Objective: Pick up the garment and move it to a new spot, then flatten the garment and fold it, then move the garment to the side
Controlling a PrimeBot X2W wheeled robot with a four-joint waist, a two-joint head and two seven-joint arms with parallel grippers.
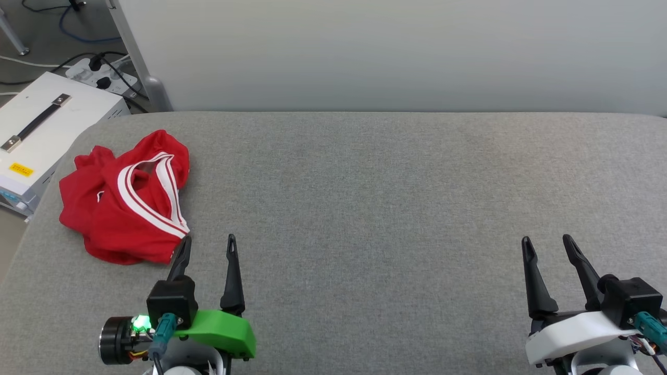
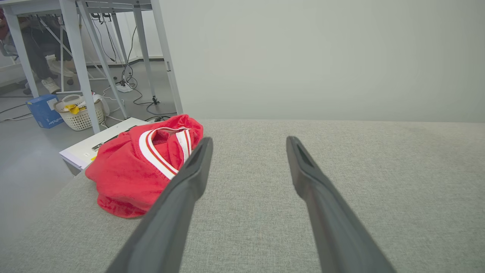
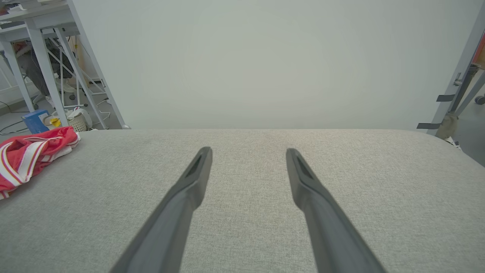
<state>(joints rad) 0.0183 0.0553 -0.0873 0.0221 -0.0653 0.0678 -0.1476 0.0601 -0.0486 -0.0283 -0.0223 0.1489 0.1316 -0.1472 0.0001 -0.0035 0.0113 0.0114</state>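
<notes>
The garment (image 1: 122,200) is a red shirt with red-and-white striped trim, lying crumpled in a heap at the far left of the grey padded table (image 1: 391,182). My left gripper (image 1: 208,240) stands open just to the right of its near edge, apart from the cloth. In the left wrist view the garment (image 2: 132,170) sits left of my open left gripper (image 2: 248,141). Near the table's front right, my right gripper (image 1: 547,240) stands open with nothing between its fingers. The right wrist view has the garment (image 3: 28,155) at its far left and my right gripper (image 3: 248,151) over bare cloth.
A white box with a black handle (image 1: 41,125) stands just off the table's left edge, with a power strip and cables (image 1: 104,73) on the floor behind it. A pale wall panel (image 1: 391,52) rises along the table's far edge. A white basket (image 2: 79,113) sits on the floor.
</notes>
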